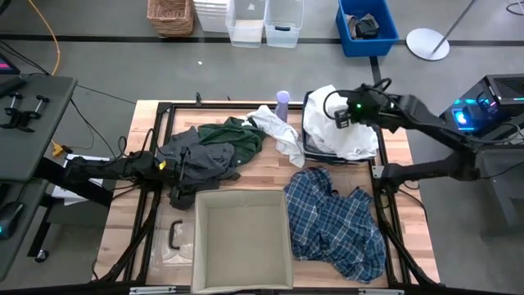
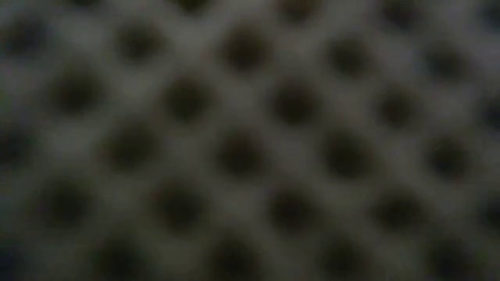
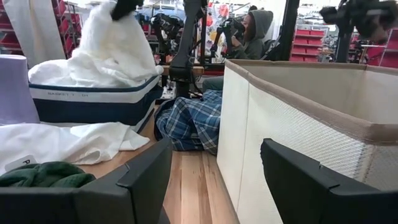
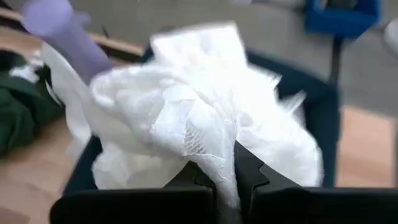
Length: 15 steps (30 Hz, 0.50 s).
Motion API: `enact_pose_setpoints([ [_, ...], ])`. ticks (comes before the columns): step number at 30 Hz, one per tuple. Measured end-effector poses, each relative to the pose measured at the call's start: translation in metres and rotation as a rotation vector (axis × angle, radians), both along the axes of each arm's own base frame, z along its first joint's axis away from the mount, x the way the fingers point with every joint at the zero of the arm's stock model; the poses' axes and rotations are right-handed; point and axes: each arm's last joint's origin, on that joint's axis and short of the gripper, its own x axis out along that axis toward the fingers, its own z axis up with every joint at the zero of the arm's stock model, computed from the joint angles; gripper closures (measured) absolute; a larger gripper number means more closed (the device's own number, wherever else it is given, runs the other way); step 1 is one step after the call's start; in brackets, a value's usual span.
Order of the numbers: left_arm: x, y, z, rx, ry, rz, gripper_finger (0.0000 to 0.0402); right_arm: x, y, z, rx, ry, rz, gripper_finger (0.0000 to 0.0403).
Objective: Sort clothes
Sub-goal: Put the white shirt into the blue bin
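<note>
My right gripper (image 4: 227, 177) is shut on a white lacy garment (image 4: 199, 106) above the dark blue bin (image 3: 93, 102) at the table's far right. More white cloth is heaped in that bin (image 1: 309, 139). On the table lie a plaid shirt (image 1: 336, 221), a white garment (image 1: 278, 131), a dark green one (image 1: 233, 135) and a dark grey one (image 1: 196, 160). My left gripper (image 3: 214, 180) rests open and level at the table's left, by the grey garment, with nothing between its fingers. My right gripper pinches a bunched fold of the white lacy garment (image 4: 217, 165) between its two fingers, coming slanting down from above. The garment hangs below the fingers (image 3: 124, 7), and its lower part (image 3: 106, 62) lies on the heap in the bin.
A beige fabric box (image 1: 241, 238) stands at the near middle of the table, close beside my left gripper. A lilac cylinder (image 1: 282, 102) stands at the far edge next to the bin. A blurred mesh fills the low view. A person (image 3: 249, 34) sits beyond the table.
</note>
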Motion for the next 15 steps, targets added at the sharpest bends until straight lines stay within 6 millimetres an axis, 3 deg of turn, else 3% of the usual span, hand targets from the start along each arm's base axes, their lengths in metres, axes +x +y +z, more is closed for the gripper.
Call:
enact_pose_setpoints([
  [8, 0.000, 0.000, 0.000, 0.000, 0.000, 0.000, 0.0167, 0.014, -0.020, -0.072, 0.119, -0.069, 0.028, 0.0398],
  [15, 0.000, 0.000, 0.000, 0.000, 0.000, 0.000, 0.0167, 0.012, -0.043, -0.126, 0.137, -0.018, -0.124, 0.0398],
])
